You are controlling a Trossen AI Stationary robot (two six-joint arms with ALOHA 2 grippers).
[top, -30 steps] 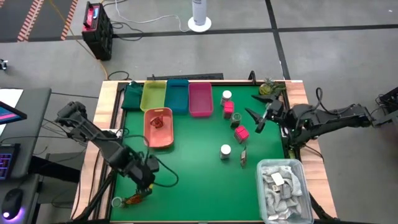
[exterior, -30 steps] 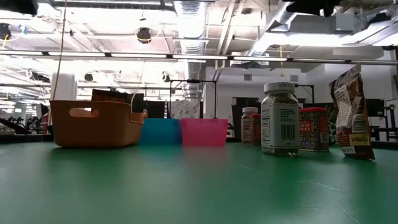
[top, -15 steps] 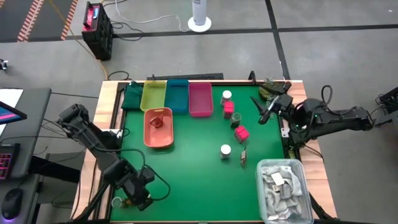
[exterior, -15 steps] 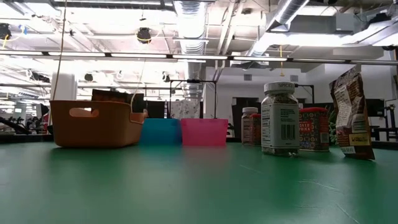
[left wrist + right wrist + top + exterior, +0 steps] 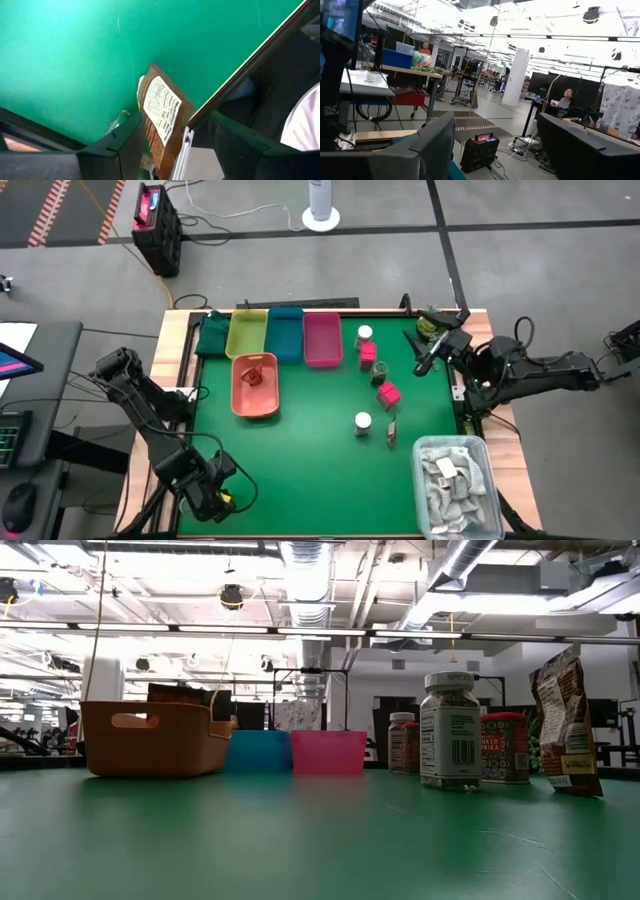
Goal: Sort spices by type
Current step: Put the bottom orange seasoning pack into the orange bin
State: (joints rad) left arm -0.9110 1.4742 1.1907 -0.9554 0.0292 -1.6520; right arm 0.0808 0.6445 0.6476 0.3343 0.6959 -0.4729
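A red-brown sachet point(image 5: 162, 122) lies at the table's near-left corner. My left gripper point(image 5: 212, 496) hangs over it, pointing steeply down and open, with a finger on either side point(image 5: 172, 150). My right gripper point(image 5: 427, 356) is open and raised over the far right of the table, facing the room point(image 5: 495, 150). On the green mat stand two white-capped jars point(image 5: 364, 334) point(image 5: 362, 421), pink packs point(image 5: 389, 393), another sachet point(image 5: 391, 430) and a greenish jar point(image 5: 430, 326). My left gripper comes at the sachet from above, and one finger point(image 5: 127, 142) stands right at the sachet's long edge point(image 5: 145, 130). I cannot tell whether it touches. The other finger stands clear of it.
Yellow point(image 5: 247, 333), teal point(image 5: 285, 333) and pink point(image 5: 322, 338) trays line the far edge. An orange tray point(image 5: 255, 390) in front of them holds a red-brown item. A bin of grey rags point(image 5: 455, 480) sits near right. The mat's middle is free.
My left gripper has moved toward the table's near-left corner and a little down, rolling about its own axis, and now stands over the sachet, which has stayed in place. My right gripper has tipped upward a little.
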